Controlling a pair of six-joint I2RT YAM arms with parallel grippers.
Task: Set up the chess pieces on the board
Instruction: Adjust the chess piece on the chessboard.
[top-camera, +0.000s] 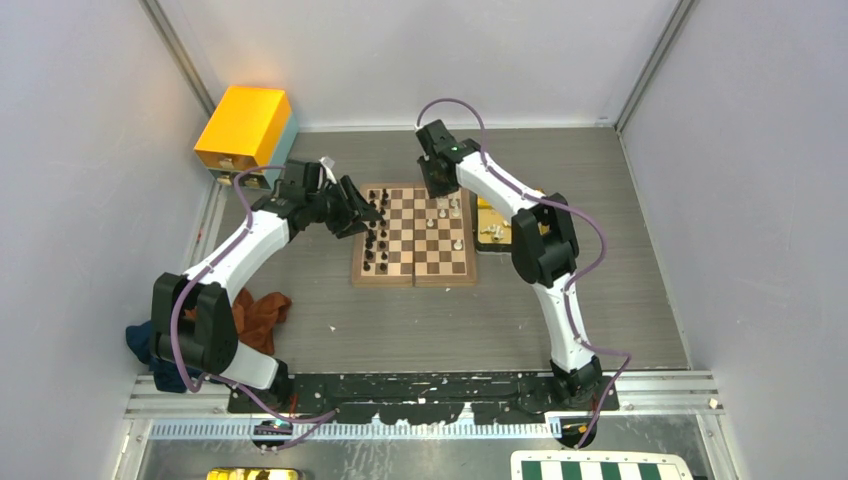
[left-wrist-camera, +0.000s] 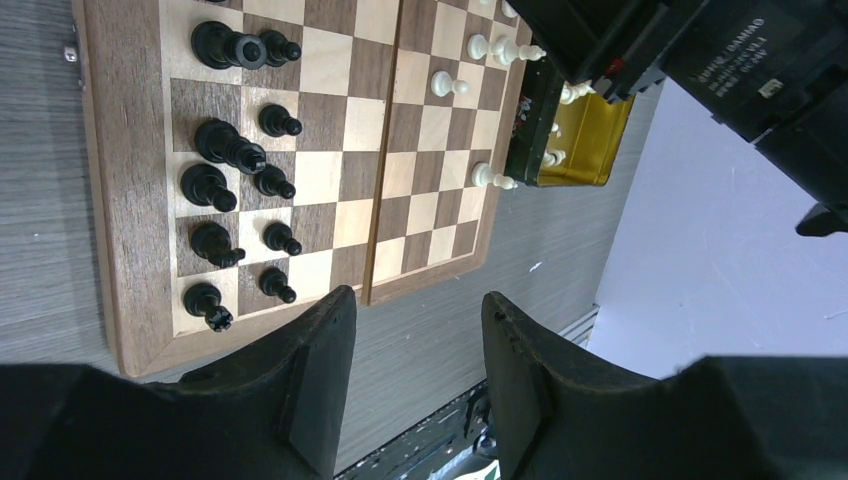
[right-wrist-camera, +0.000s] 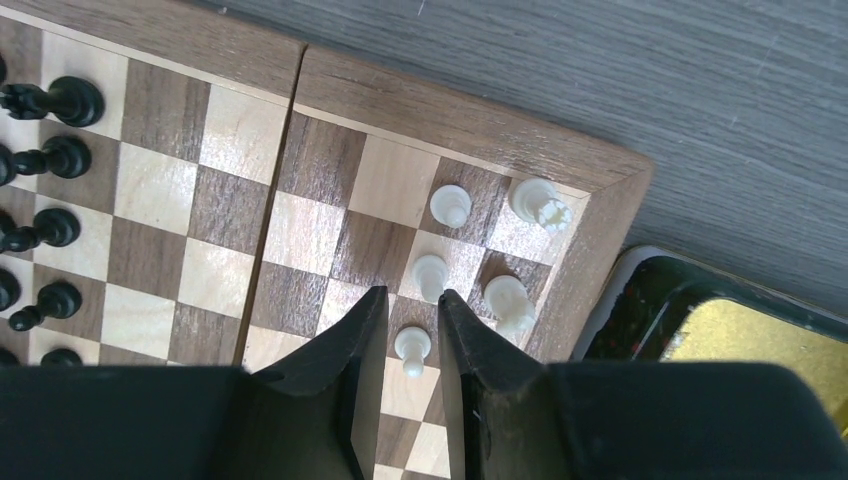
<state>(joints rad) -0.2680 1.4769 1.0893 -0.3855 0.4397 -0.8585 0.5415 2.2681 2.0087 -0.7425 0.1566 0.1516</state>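
Two lines of black pieces (left-wrist-camera: 215, 140) stand along one side of the board (top-camera: 415, 235), so the left tool (left-wrist-camera: 418, 298) hangs over its edge with fingers apart and empty. The right tool (right-wrist-camera: 411, 297) straddles a white pawn (right-wrist-camera: 413, 345) standing on its square, fingers narrowly apart and seemingly clear of it, probably lining it up with the other cream pieces (right-wrist-camera: 450, 205). The wooden board lies mid-desk (top-camera: 400, 330), beside a gold tin (left-wrist-camera: 575, 150) holding more white pieces.
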